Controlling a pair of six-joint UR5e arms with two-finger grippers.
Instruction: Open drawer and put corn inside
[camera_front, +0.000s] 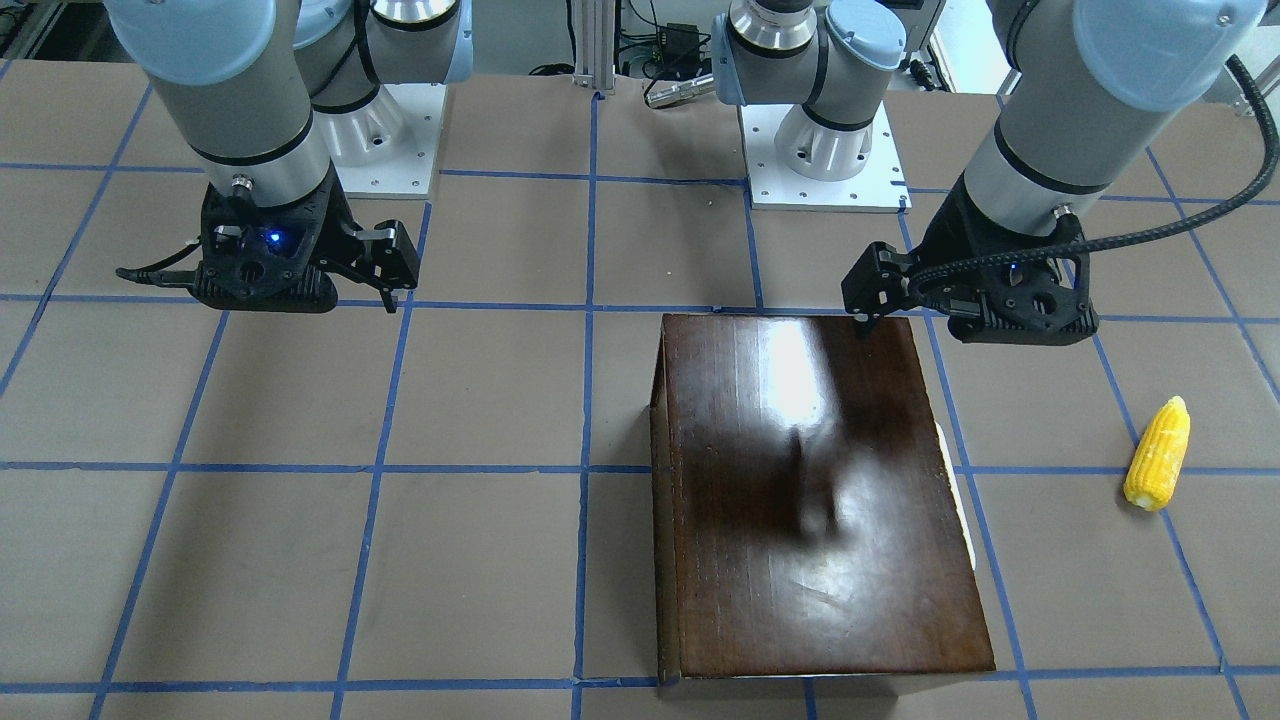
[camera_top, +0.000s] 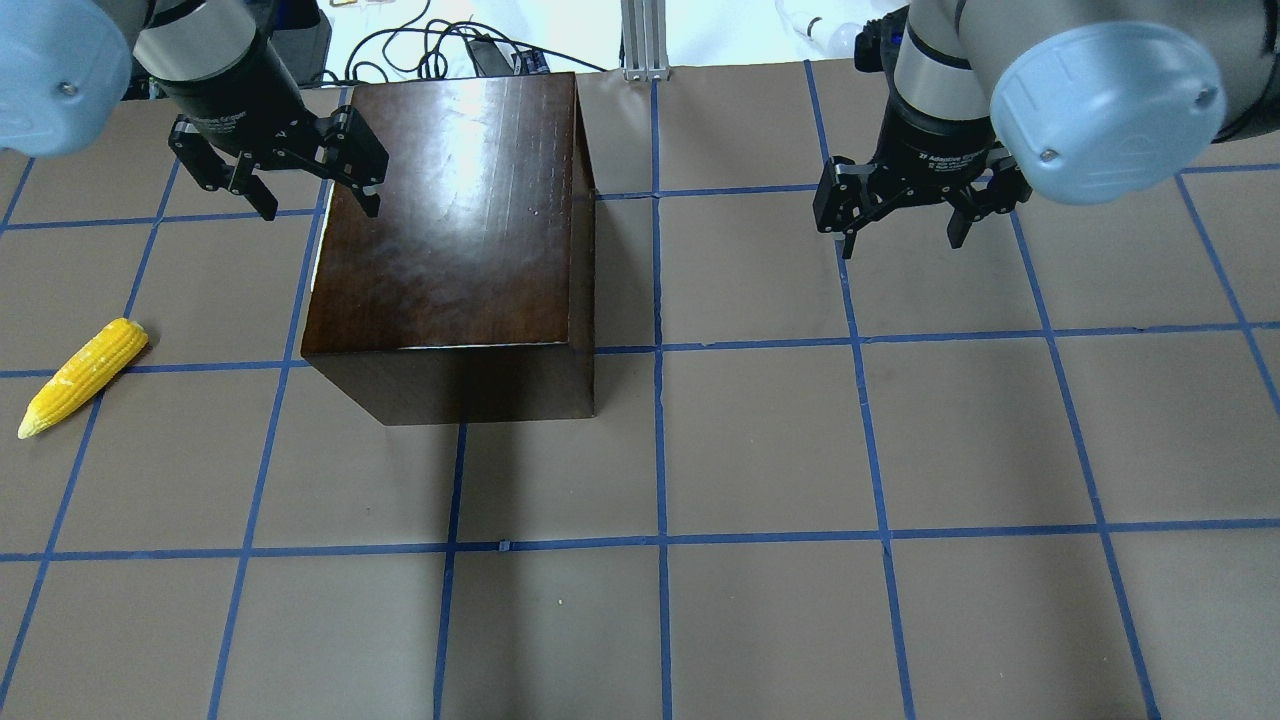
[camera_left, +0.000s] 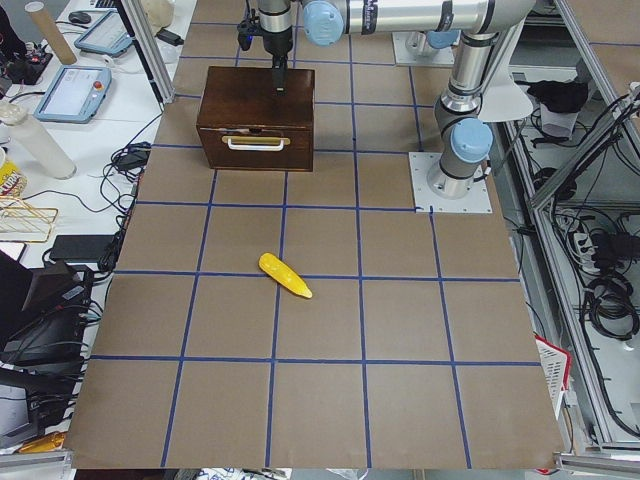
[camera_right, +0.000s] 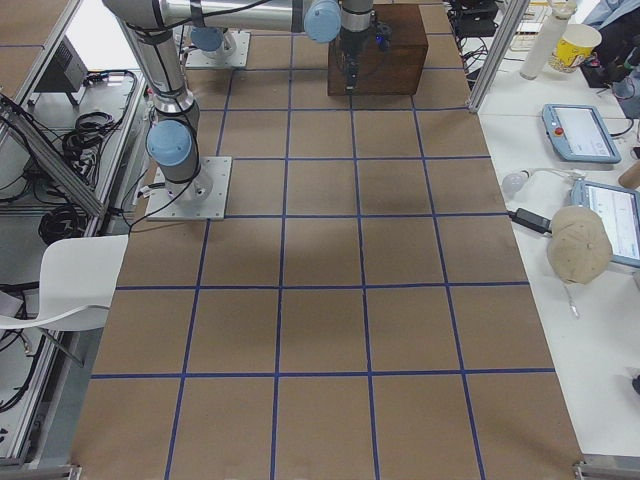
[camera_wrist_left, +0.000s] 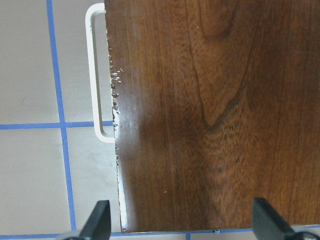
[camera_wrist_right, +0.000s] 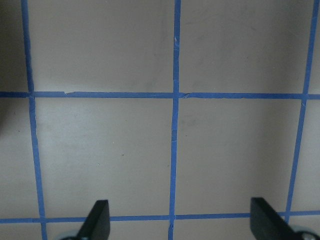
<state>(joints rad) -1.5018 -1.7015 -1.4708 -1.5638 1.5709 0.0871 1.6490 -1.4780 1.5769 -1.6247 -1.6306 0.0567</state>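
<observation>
The glossy dark-brown box (camera_top: 450, 230) stands on the table, also seen in the front-facing view (camera_front: 810, 500). Its drawer (camera_left: 255, 158) is shut, with the whitish handle (camera_wrist_left: 94, 75) facing the robot's left. The yellow corn (camera_top: 85, 375) lies on the table apart from the box on that side, also in the front-facing view (camera_front: 1158, 455). My left gripper (camera_top: 320, 210) is open and empty above the box's top edge on the handle side; the left wrist view (camera_wrist_left: 182, 222) shows it too. My right gripper (camera_top: 900, 243) is open and empty over bare table to the box's right.
The table is brown board with a blue tape grid (camera_wrist_right: 175, 95). The arms' bases (camera_front: 820, 150) stand on plates at the robot's side. Cables and devices (camera_top: 470, 50) lie past the far edge. Side benches hold tablets (camera_right: 580, 130).
</observation>
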